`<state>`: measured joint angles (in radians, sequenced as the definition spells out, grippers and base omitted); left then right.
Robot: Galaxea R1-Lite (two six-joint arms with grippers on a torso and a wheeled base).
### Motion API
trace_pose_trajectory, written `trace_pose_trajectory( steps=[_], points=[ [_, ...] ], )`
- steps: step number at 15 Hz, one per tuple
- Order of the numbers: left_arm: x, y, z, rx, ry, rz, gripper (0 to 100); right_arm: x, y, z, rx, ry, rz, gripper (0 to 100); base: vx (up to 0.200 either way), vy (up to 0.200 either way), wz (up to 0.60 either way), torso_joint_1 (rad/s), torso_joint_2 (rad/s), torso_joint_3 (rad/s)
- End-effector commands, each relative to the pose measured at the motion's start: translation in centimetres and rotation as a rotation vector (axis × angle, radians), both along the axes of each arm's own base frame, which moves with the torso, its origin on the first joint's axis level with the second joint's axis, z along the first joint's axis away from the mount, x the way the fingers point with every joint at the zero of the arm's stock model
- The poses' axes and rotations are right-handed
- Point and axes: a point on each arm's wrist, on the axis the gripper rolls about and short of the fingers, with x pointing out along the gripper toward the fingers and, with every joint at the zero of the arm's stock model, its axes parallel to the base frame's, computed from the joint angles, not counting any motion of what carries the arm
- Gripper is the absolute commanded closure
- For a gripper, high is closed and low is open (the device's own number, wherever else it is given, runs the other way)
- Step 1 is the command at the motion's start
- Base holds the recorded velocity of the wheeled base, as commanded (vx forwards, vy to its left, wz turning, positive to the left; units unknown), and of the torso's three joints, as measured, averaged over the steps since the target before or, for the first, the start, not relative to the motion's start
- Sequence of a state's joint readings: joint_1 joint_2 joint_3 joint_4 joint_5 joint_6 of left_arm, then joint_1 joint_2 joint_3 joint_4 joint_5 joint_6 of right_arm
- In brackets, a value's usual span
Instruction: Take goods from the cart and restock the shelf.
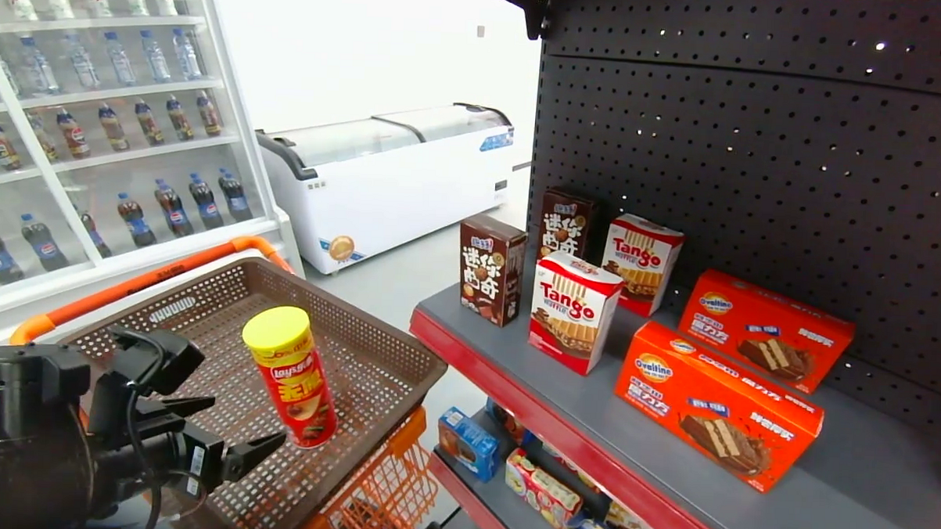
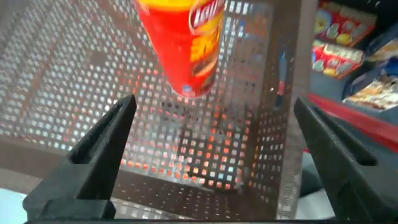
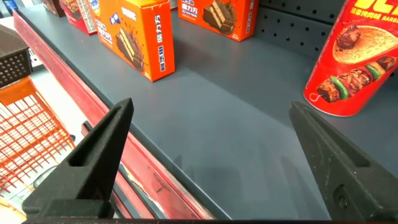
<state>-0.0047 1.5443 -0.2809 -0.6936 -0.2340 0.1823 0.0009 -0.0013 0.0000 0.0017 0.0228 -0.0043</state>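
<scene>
A red chips can (image 1: 290, 376) with a yellow lid stands slightly tilted in the brown perforated basket (image 1: 374, 347) on top of the orange cart (image 1: 388, 489). My left gripper (image 1: 226, 428) is open just in front of the can, a short way from it and holding nothing. In the left wrist view the can (image 2: 183, 43) sits beyond the open left gripper (image 2: 214, 106), outside its fingers. My right gripper (image 3: 211, 109) is open over the grey shelf board (image 3: 236, 130), with a second red chips can (image 3: 351, 62) standing on the shelf beyond it.
On the shelf (image 1: 514, 360) stand brown boxes (image 1: 491, 269), white and red wafer boxes (image 1: 572, 311) and orange boxes (image 1: 716, 406) against a black pegboard (image 1: 756, 149). More goods fill the lower shelf (image 1: 541, 486). A drinks fridge (image 1: 92, 126) and a chest freezer (image 1: 387, 175) stand behind.
</scene>
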Motion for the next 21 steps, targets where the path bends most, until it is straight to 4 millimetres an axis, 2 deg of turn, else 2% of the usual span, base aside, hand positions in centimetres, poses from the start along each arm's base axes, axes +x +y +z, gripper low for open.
trace_pose_trajectory(
  steps=[1, 8, 13, 20, 21],
  points=[
    [1.0, 0.0, -2.1, 0.009, 0.082, 0.009, 0, 0.0, 0.0, 0.0, 0.0, 0.001, 0.001, 0, 0.0, 0.0, 0.0, 0.0, 0.0, 0.0],
    [5.2, -0.5, -4.1, 0.046, -0.018, 0.049, 0, 0.0, 0.0, 0.0, 0.0, 0.001, 0.001, 0, 0.0, 0.0, 0.0, 0.0, 0.0, 0.0],
    [7.7, -1.7, -4.2, 0.042, -0.105, 0.014, 0, 0.0, 0.0, 0.0, 0.0, 0.001, 0.001, 0, 0.0, 0.0, 0.0, 0.0, 0.0, 0.0],
    [8.6, -1.8, -5.1, 0.064, -0.129, 0.052, 0, 0.0, 0.0, 0.0, 0.0, 0.001, 0.001, 0, 0.0, 0.0, 0.0, 0.0, 0.0, 0.0],
    [8.8, -1.8, -5.1, 0.064, -0.132, 0.052, 100, 0.0, 0.0, 0.0, 0.0, 0.001, 0.001, 0, 0.0, 0.0, 0.0, 0.0, 0.0, 0.0]
  ],
)
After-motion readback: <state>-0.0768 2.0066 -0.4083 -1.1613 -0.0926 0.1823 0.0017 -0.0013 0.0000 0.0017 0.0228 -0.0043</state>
